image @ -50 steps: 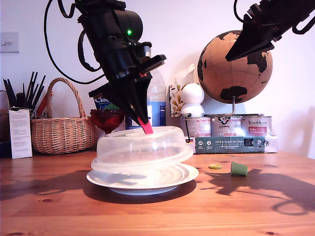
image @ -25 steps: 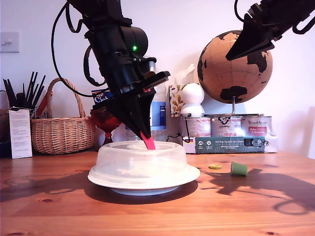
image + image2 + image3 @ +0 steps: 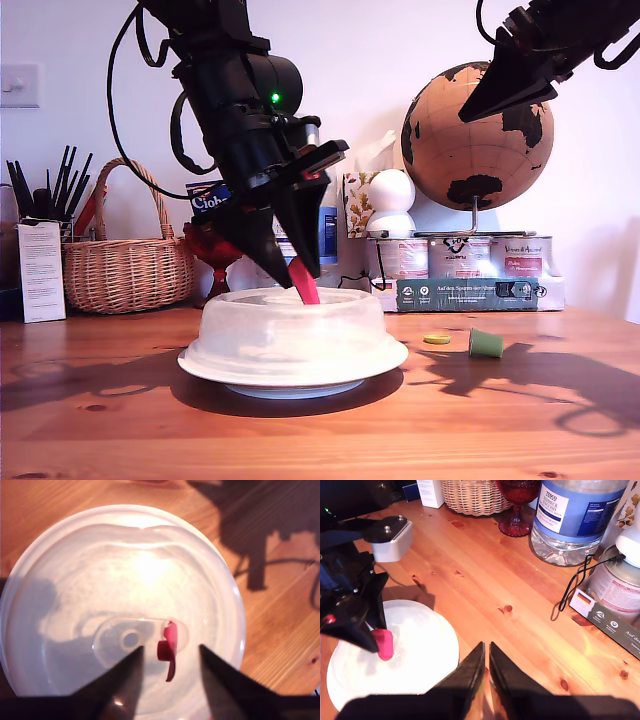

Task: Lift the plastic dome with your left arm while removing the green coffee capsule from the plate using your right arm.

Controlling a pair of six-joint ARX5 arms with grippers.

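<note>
Wooden worktop [image 3: 120, 420]: the green coffee capsule [image 3: 486, 343] lies off the plate [image 3: 300, 383], the plastic dome [image 3: 290, 325] reseated below the first pincer [image 3: 168, 655], parted astride its red tab [image 3: 167, 647]; second pincer [image 3: 485, 652] shut, empty.

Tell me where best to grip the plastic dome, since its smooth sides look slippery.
Grip the red-pink tab standing up from the top centre of the plastic dome, coming from above. The walls are wide and sloping. My first gripper is open, its fingers either side of the tab.
</note>
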